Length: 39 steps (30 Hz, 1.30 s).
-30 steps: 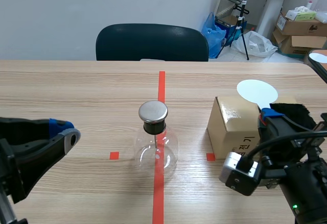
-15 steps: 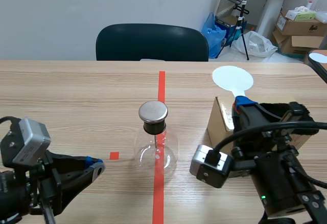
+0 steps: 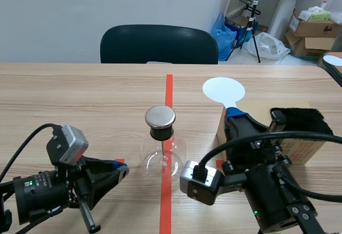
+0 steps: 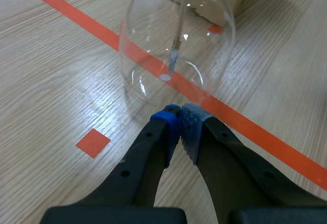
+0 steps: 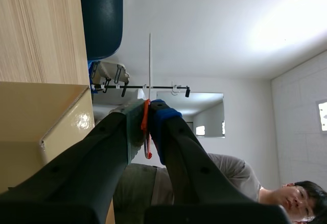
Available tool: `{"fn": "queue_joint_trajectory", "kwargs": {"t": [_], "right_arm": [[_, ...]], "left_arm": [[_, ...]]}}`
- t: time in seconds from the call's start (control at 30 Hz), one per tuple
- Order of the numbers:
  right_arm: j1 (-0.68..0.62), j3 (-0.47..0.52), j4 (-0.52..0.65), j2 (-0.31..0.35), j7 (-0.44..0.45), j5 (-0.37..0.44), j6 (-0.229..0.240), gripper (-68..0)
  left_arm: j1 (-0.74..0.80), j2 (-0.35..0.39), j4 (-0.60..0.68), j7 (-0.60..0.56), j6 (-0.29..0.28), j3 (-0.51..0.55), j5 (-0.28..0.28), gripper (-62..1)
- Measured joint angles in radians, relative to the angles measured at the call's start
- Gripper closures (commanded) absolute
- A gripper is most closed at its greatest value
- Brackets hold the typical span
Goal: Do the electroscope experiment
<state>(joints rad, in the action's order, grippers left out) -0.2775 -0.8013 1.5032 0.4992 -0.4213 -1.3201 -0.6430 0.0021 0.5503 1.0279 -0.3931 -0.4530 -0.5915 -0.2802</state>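
One camera between the arms, one on each wrist.
The scene view looks from between the arms across the table toward a dark chair and the wall. The left wrist view sits low and close behind the left gripper, facing the electroscope flask, also seen mid-table in the scene view. The right wrist view, rolled sideways, looks along the right gripper at the white paddle edge-on; the cardboard box and chair also show in the scene view.
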Motion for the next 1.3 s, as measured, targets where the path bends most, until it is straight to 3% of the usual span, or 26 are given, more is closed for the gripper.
{"fn": "queue_joint_trajectory", "kwargs": {"t": [0.57,1.3], "right_arm": [[0.000,-0.013,0.000,0.000,-0.006,-0.001,0.000,-1.1],[0.000,-0.013,0.000,0.000,-0.007,-0.001,0.000,-1.1]], "left_arm": [[-0.037,-0.035,-0.052,-0.046,0.003,-0.006,0.047,-3.2],[-0.035,-0.035,-0.050,-0.046,0.003,-0.006,0.046,-3.1]]}}
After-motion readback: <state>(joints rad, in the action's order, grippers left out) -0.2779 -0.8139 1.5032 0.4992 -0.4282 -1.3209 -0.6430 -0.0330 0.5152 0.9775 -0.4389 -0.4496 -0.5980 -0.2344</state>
